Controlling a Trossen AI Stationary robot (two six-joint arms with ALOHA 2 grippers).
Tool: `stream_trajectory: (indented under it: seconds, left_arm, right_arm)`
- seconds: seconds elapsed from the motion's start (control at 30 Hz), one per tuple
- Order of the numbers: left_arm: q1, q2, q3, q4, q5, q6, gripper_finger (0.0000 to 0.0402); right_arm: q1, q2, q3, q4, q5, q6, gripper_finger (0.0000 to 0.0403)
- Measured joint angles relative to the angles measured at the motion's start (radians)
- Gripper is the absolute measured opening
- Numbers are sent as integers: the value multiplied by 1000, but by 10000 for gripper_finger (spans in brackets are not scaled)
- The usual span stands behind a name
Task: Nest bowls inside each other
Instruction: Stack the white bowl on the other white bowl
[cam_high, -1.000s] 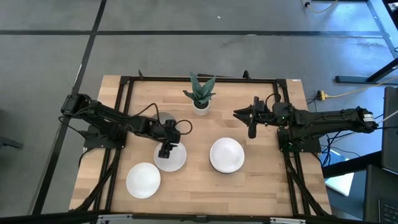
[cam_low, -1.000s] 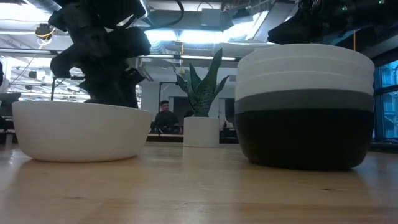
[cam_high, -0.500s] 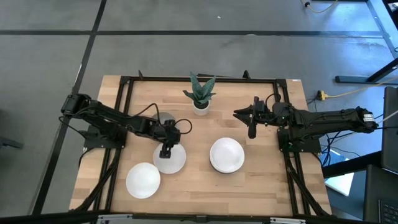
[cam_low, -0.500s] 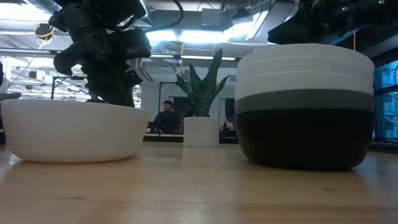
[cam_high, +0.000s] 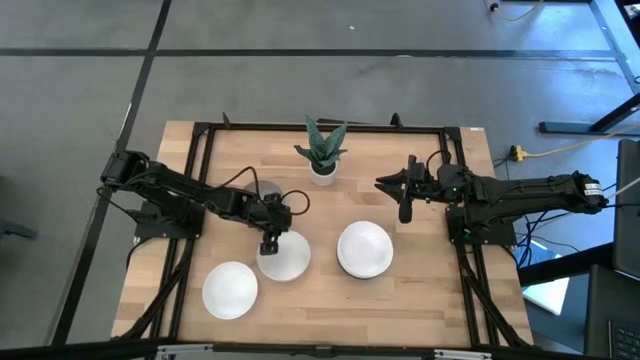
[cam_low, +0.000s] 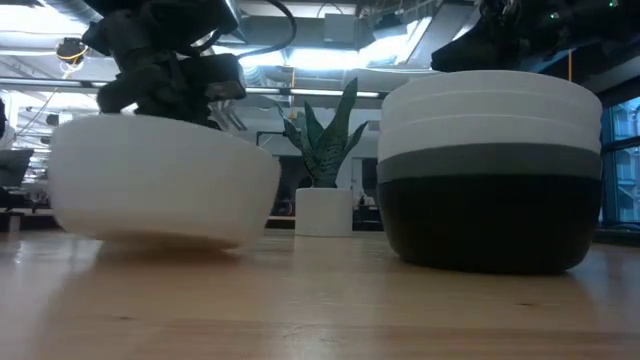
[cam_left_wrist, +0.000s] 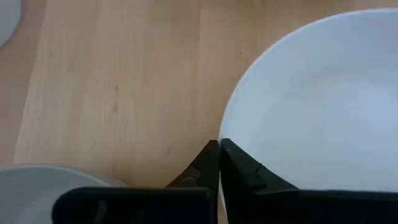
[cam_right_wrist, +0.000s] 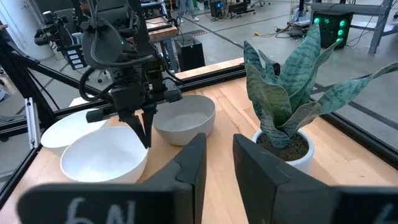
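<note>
My left gripper (cam_high: 270, 241) is shut on a white bowl (cam_high: 286, 257) at the table's middle left. In the low view this bowl (cam_low: 165, 185) is tilted. A second white bowl (cam_high: 230, 290) rests on its base near the front left. A grey bowl (cam_high: 262, 190) sits behind my left arm. A stack of nested bowls (cam_high: 363, 250), white on top over grey and black (cam_low: 490, 170), stands at the middle right. My right gripper (cam_high: 404, 205) hovers open beyond the stack, touching nothing. My left gripper pinches the white bowl's rim (cam_left_wrist: 222, 127) on the bowl's far left side, one finger (cam_left_wrist: 245, 174) inside the bowl and the other (cam_left_wrist: 205, 165) outside. The fingers come from above, pointing down. The bowl is tilted; whether its base is clear of the table I cannot tell.
A small white pot with a green plant (cam_high: 322, 152) stands at the far middle. A black frame (cam_high: 200, 135) runs around the table's edges. Bare wood lies between the held bowl and the stack (cam_high: 320, 265) and along the near edge.
My left gripper has shut on the white bowl's rim and drawn it a little toward the table's right edge. The bowl stood level on its base before and is now tipped. My right arm has kept still.
</note>
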Motion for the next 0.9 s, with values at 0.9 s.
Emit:
stream_trajectory:
  seconds: [0.9]
  left_arm:
    - [103, -5, 121, -4, 73, 30, 0]
  right_arm:
    - [0, 0, 0, -92, 0, 2, 81]
